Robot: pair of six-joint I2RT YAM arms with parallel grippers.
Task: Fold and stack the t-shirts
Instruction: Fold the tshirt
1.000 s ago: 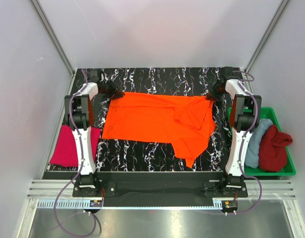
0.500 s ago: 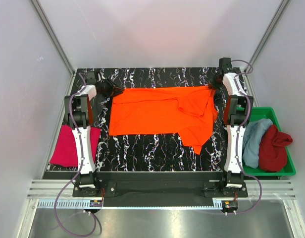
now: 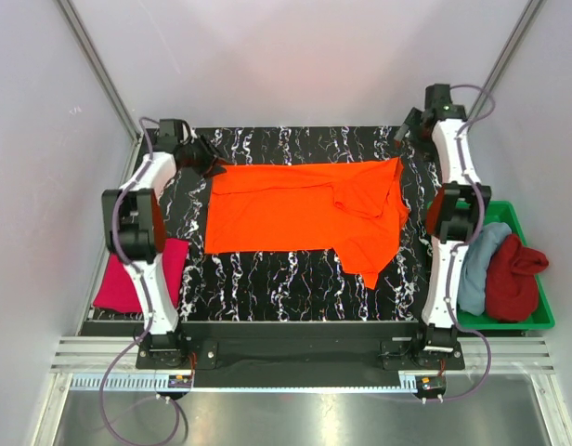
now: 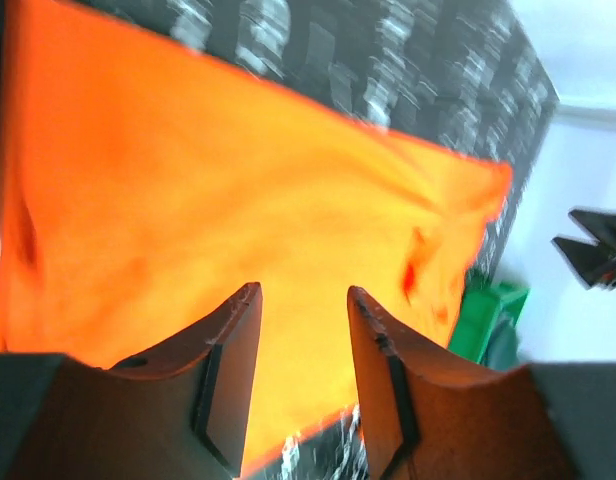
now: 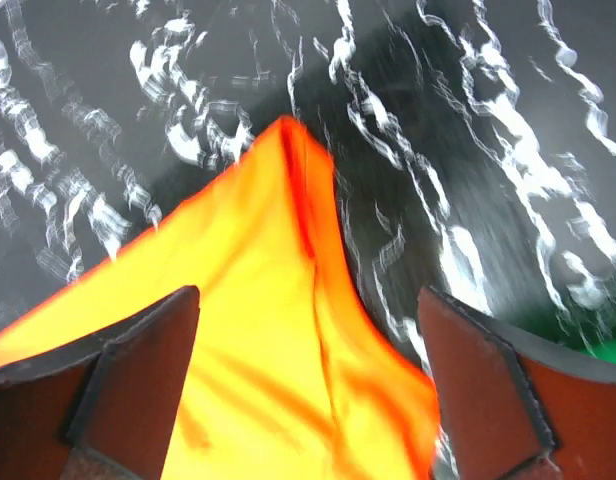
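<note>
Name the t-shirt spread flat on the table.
The orange t-shirt; the pink one lies folded at left, the blue one and dark red one in the green tray.

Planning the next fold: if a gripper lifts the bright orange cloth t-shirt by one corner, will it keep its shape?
Probably not: the bright orange cloth t-shirt lies creased with one side folded over, so it should droop. It looks thin, likely light. Pushed, it would probably bunch on the black marbled table.

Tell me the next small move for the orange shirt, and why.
Probably send the right gripper to the rumpled right end of the orange shirt and pull it flat. It and the left gripper stand open at the far corners, holding nothing; the shirt's left side lies smooth, its right is bunched.
</note>
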